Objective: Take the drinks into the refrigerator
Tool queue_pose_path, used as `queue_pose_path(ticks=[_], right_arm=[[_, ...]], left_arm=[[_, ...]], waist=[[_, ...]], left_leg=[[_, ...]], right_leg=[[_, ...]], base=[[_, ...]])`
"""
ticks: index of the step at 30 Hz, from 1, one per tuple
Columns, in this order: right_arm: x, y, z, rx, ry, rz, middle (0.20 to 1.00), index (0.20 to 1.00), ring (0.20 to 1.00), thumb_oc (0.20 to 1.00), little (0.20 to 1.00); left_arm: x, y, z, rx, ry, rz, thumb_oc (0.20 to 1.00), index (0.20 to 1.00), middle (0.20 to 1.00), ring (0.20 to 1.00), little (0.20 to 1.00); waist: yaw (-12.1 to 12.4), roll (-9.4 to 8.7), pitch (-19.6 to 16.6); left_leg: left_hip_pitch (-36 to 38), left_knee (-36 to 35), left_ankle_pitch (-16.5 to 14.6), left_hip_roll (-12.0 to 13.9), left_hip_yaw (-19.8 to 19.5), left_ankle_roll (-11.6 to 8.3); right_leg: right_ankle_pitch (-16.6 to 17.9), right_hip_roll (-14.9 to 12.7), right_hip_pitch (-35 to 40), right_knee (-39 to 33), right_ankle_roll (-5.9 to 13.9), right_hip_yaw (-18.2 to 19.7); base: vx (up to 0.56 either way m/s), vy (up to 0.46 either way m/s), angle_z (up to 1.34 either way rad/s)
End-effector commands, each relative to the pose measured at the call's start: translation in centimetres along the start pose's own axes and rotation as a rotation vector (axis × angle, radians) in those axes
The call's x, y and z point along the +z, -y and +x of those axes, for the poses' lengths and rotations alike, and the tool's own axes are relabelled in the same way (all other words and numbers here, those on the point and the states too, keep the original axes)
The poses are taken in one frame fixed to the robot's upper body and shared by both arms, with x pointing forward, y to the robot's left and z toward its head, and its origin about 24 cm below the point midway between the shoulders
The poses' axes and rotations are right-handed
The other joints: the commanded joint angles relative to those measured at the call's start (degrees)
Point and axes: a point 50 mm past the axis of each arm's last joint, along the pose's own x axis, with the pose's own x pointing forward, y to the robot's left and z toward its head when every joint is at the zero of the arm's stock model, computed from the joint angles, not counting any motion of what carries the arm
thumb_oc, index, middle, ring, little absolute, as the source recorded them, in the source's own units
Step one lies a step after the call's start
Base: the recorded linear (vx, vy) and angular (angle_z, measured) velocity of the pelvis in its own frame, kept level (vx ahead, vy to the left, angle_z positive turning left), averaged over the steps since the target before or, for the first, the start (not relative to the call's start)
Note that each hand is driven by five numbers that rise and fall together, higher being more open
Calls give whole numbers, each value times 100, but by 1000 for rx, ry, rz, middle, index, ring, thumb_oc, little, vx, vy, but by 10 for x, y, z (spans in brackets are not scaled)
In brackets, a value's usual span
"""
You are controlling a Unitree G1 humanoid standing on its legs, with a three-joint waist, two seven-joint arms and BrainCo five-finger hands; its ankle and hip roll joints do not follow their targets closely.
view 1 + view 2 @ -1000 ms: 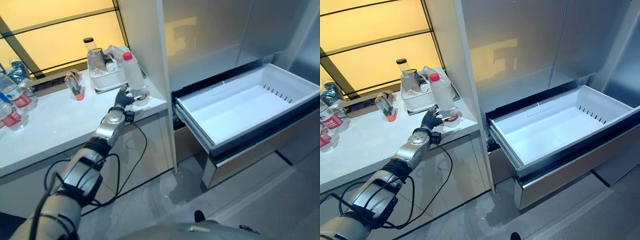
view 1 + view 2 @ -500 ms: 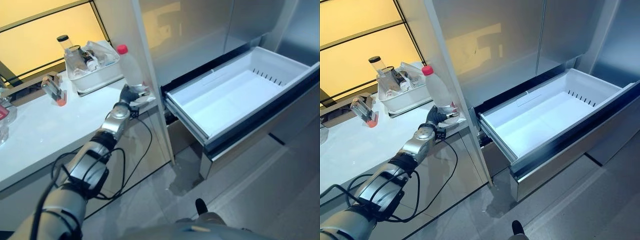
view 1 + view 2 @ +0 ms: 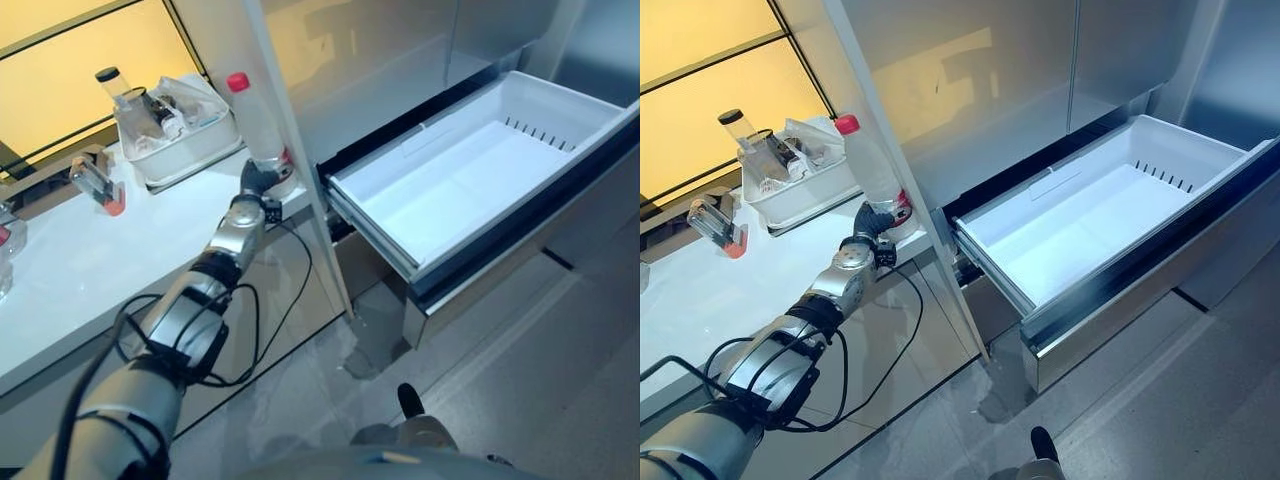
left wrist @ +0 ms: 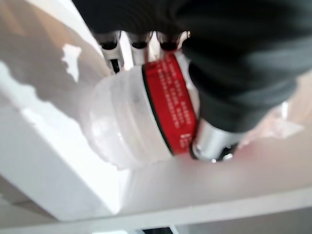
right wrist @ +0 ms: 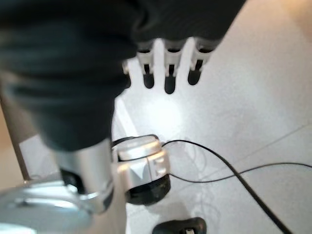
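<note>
Ok so my left hand (image 3: 868, 219) is wrapped around the lower part of the water bottle (image 3: 256, 122), fingers (image 4: 110, 45) curled on one side of the red label and thumb on the other, proper grip. The bottle has a pink-red cap and stands upright right at the front corner of the white counter (image 3: 70, 260), with its base near the edge. Not much counter left on that side: the tall white panel (image 3: 855, 100) sits just beside the bottle.

Past the panel, the refrigerator drawer (image 3: 1095, 215) is pulled out wide, a white bin with nothing in it, and its front lip sticks well into the aisle. There's a decent stretch of grey floor (image 3: 1160, 400) in front of it.

Behind the bottle there's a white tray (image 3: 180, 150) with a black-capped bottle and some clear stuff in it, and a small clear container with an orange end (image 3: 95, 185) sits further along the counter.

My right hand (image 5: 168, 68) hangs over the floor, fingers straight and relaxed, holding nothing.
</note>
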Motion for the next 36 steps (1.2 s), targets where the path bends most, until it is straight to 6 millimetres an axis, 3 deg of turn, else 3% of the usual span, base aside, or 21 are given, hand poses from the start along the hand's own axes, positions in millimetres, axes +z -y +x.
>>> queue_pose_path(ticks=[1,6,14,17,19,20,25,29,30,32,33,36], right_arm=[[10,5,1,-24,41,35,1000,1000,1000,1000,1000],[15,0,1,-12,48,72,1000,1000,1000,1000,1000],[19,-7,1,8,49,190,1000,1000,1000,1000,1000],[22,-1,1,-12,62,306,1000,1000,1000,1000,1000],[22,1,1,-15,66,320,1000,1000,1000,1000,1000],[27,10,1,-48,93,397,1000,1000,1000,1000,1000],[43,37,-1,-125,199,566,1000,1000,1000,1000,1000],[44,52,-2,-187,215,727,1000,1000,1000,1000,1000],[45,64,-3,-247,226,843,1000,1000,1000,1000,1000],[49,70,-4,-270,249,869,1000,1000,1000,1000,1000],[53,85,-7,-324,292,953,1000,1000,1000,1000,1000],[62,99,-14,-371,365,1029,1000,1000,1000,1000,1000]], left_arm=[[35,62,-11,-223,149,-127,200,200,200,200,200],[27,57,-32,-292,211,-174,200,200,200,200,200],[-2,16,-83,-376,246,-215,200,200,200,200,200],[-23,-4,-114,-405,209,-240,200,200,200,200,200],[-27,-9,-120,-404,199,-245,200,200,200,200,200],[-37,-18,-132,-392,172,-246,200,200,200,200,200],[-61,-29,-151,-362,80,-296,200,200,200,200,200],[-63,-34,-155,-339,75,-304,200,200,200,200,200],[-60,-38,-155,-314,91,-297,200,200,200,200,200],[-59,-39,-155,-310,98,-295,200,200,200,200,200],[-54,-42,-155,-318,119,-270,200,200,200,200,200],[-52,-45,-156,-309,134,-264,200,200,200,200,200]], waist=[[-392,1,57],[-161,-71,48],[223,-212,33],[373,-274,24],[390,-289,9],[441,-313,-20],[497,-366,-102],[534,-390,-147],[557,-405,-179],[558,-412,-179],[548,-416,-206],[540,-422,-228]], left_leg=[[-305,38,155,176,-310,-189],[-320,38,177,172,-435,-180],[-313,38,182,171,-576,-160],[-281,38,153,185,-591,-144],[-266,38,141,185,-586,-138],[-240,38,116,187,-585,-127],[-179,38,60,179,-585,-98],[-195,38,100,174,-598,-86],[-182,38,74,163,-627,-72],[-179,38,66,156,-635,-67],[-167,38,44,149,-640,-60],[-152,38,24,146,-636,-54]], right_leg=[[-977,99,854,58,197,147],[-1003,97,920,58,168,15],[-1051,120,988,58,124,-124],[-1091,125,1038,58,114,-158],[-1098,123,1051,58,113,-158],[-1116,117,1084,58,112,-159],[-1141,88,1128,58,128,-174],[-1094,84,1104,58,126,-168],[-1108,70,1120,58,122,-190],[-1107,64,1127,58,120,-193],[-1114,49,1136,58,126,-194],[-1127,39,1144,58,134,-188]], base=[[-32,-41,2],[-35,-34,8],[-15,-11,2],[2,1,-2],[0,0,0],[0,0,0],[13,9,0],[0,0,0],[0,0,0],[0,0,0],[0,0,0],[4,10,0]])
